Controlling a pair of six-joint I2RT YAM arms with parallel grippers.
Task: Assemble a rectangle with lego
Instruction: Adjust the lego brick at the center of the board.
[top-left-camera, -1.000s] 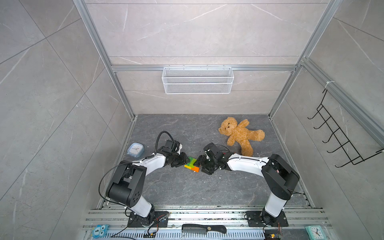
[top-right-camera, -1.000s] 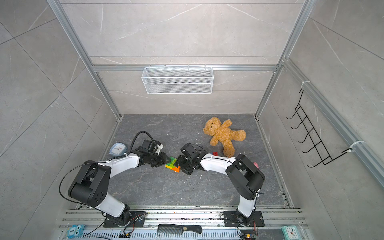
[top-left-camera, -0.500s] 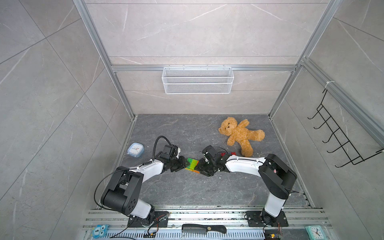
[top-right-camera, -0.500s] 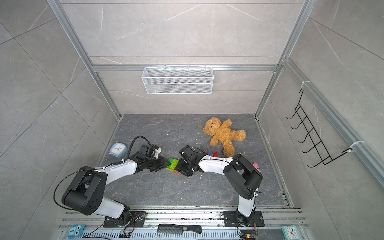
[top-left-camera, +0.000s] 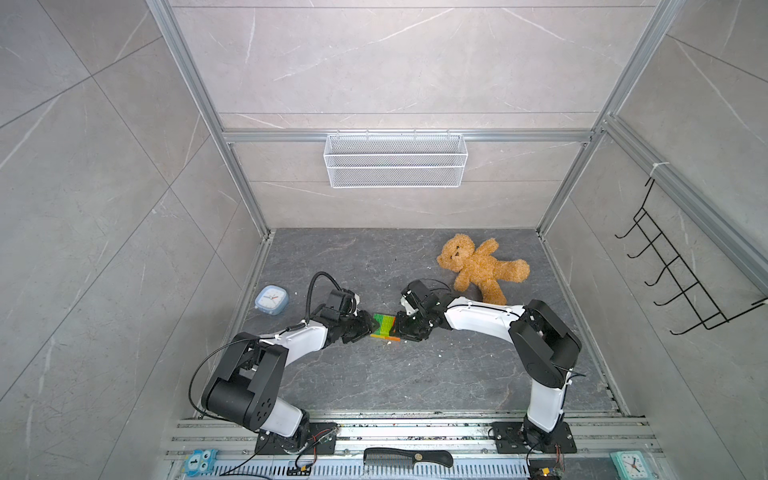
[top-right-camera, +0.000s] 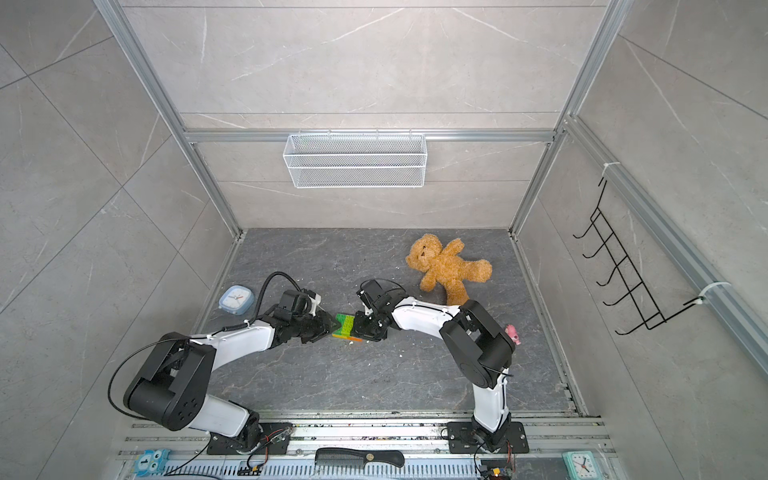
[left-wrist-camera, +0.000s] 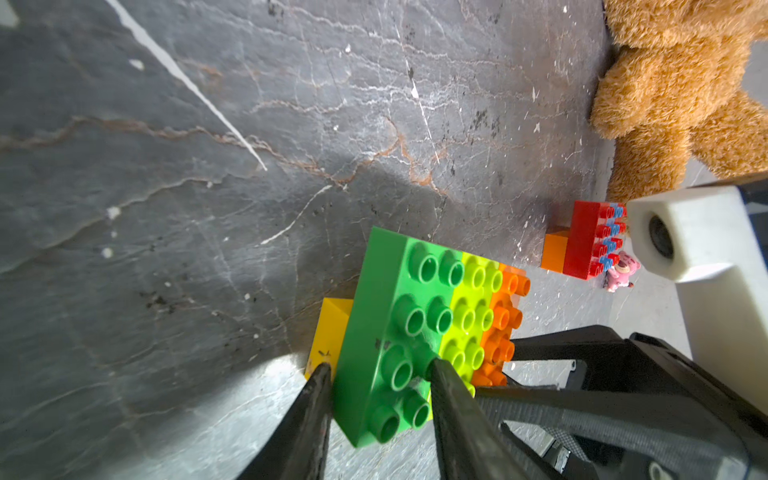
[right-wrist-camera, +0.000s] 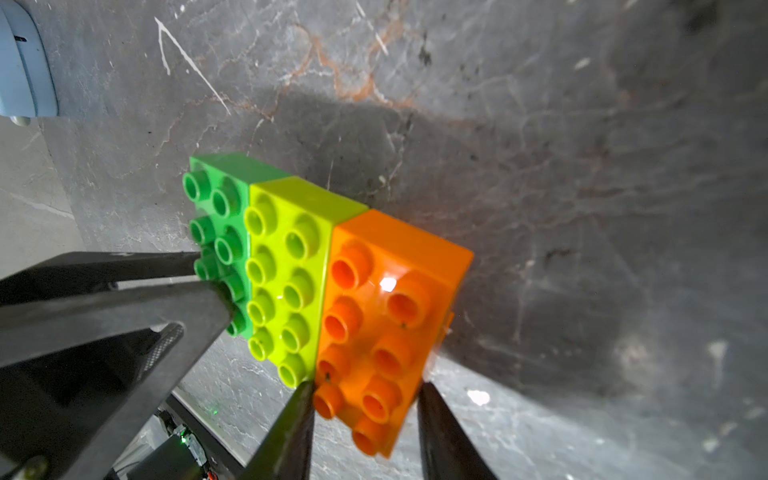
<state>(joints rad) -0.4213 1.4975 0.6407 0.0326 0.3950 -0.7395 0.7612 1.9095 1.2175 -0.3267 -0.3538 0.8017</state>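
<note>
Pale tiled walls box in a dark grey stone floor (top-left-camera: 374, 382), with a metal rail (top-left-camera: 415, 428) along its near edge. A blue clock (top-left-camera: 271, 299) sits by the left wall. Mid-floor, the left gripper (left-wrist-camera: 378, 365) clamps the green brick (left-wrist-camera: 399, 299) of a joined row resting on the floor: green, lime brick (left-wrist-camera: 469, 316), orange brick (right-wrist-camera: 386, 299). The right gripper (right-wrist-camera: 365, 385) pinches the orange end. At far right lies a teddy bear (top-left-camera: 478, 266), with a red brick (left-wrist-camera: 582, 241) stack beside its leg. Open floor stretches from the row to the near rail.
</note>
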